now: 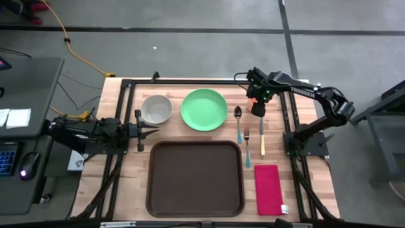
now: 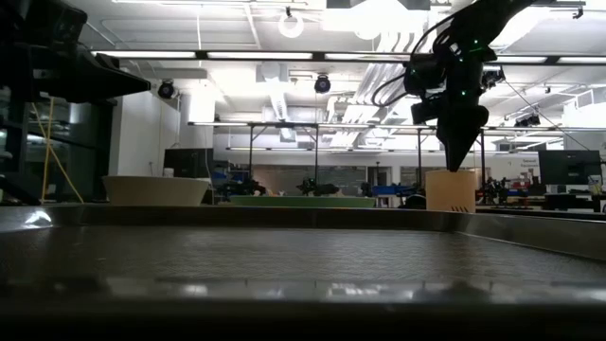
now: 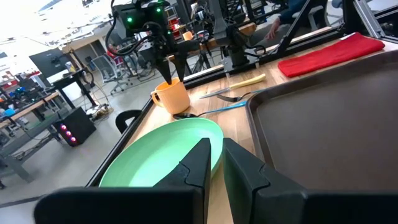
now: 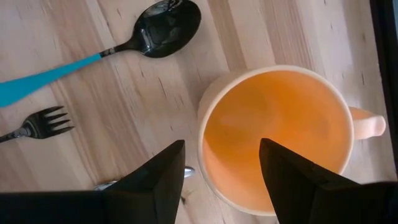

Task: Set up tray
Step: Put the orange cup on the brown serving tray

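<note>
— Where does the tray point(image 1: 195, 178) sit?

— It lies flat on the wooden table point(image 1: 126, 171), at the front middle, with nothing on it. Behind it stand a pale bowl point(image 1: 155, 109) and a green plate point(image 1: 204, 109); to its right lie a blue-handled spoon point(image 1: 238, 121), a fork point(image 1: 247, 147), a yellow-handled knife point(image 1: 262, 137) and, nearer the front, a red napkin point(image 1: 269, 189).

— And the right gripper point(image 4: 221, 163)?

— It hangs above an orange mug point(image 4: 280, 134), fingers pointing down and spread apart, one over the mug's rim and the other over its hollow (nothing is pinched between them). The low view shows it well above the table.

— The left one?

— The left gripper point(image 1: 150, 131) waits at the table's left edge, between the bowl and the tray's back left corner, held level, its fingers close together with only a narrow gap and gripping nothing.
</note>
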Controlling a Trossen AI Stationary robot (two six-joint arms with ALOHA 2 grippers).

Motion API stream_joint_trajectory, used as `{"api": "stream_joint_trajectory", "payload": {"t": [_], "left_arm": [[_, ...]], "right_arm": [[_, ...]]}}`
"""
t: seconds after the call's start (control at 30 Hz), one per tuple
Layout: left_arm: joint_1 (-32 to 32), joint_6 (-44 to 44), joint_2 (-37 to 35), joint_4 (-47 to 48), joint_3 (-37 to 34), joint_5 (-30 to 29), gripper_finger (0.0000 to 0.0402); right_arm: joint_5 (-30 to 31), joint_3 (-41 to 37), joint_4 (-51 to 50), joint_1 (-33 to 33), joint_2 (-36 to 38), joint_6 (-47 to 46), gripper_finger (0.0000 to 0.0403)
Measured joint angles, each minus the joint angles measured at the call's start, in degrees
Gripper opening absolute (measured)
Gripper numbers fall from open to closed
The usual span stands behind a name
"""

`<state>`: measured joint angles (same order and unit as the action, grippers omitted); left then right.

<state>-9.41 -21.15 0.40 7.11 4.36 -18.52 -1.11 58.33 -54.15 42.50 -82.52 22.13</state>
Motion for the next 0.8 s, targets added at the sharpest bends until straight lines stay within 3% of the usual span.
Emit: {"api": "stream_joint_trajectory", "payload": {"t": [0.8], "left_arm": [[0.01,0.0,0.0,-0.04,-0.02,-0.01,0.0074]], "right_arm": [[0.25,0.0,-2.1,-0.13,0.0,1.5,0.0186]]}}
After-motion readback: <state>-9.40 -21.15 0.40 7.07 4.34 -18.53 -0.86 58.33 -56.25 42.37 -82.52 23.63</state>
